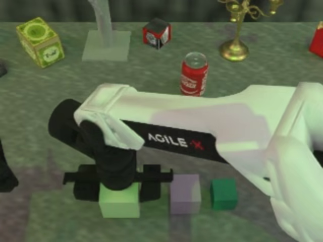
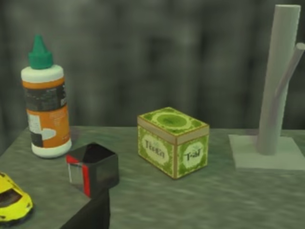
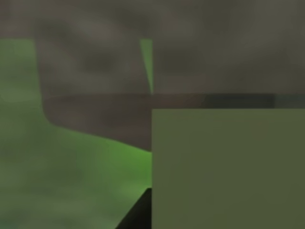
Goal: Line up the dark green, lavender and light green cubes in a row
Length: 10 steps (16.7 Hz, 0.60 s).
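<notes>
So the right arm is reaching all the way across the lower part of the top view, and its right gripper (image 1: 119,194) sits directly over the light green cube (image 1: 120,201) in the lower left-middle of the frame. The black finger bar spreads out on both sides of the cube, but I honestly can't tell whether it's clamped on it or already let go. The right wrist view is just a big pale green face up close, which fits with the gripper being right on top of it.

Just to the right of it sits the lavender (image 1: 185,194) cube, and next to that the dark green (image 1: 223,194) one, close together on the surface (image 1: 40,101) in a line. Looks to me like the light green one is being set down as the third in the row, so the task is nearly done.

The left gripper (image 1: 4,174) is parked at the left edge; can't tell its state either.
</notes>
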Available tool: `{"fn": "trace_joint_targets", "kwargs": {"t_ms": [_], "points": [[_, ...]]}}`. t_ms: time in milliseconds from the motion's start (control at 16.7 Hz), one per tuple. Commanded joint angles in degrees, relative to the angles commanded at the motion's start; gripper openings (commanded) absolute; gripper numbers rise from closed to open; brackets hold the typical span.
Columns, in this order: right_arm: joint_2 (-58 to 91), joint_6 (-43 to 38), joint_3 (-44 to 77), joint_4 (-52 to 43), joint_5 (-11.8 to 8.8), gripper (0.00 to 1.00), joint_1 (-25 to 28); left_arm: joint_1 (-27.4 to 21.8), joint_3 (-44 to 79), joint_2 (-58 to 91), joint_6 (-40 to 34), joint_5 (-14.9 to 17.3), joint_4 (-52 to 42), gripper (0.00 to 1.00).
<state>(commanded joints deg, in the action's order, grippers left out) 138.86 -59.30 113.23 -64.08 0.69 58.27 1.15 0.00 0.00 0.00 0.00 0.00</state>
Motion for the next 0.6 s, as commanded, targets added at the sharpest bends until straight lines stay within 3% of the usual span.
{"fn": "trace_joint_targets", "kwargs": {"t_ms": [540, 600], "points": [[0.0, 0.0, 0.0, 0.0, 0.0, 0.98, 0.0, 0.0, 0.0, 0.0, 0.0, 0.0, 0.0, 1.0], [0.0, 0.0, 0.0, 0.0, 0.0, 1.0, 0.0, 0.0, 0.0, 0.0, 0.0, 0.0, 0.0, 1.0]]}}
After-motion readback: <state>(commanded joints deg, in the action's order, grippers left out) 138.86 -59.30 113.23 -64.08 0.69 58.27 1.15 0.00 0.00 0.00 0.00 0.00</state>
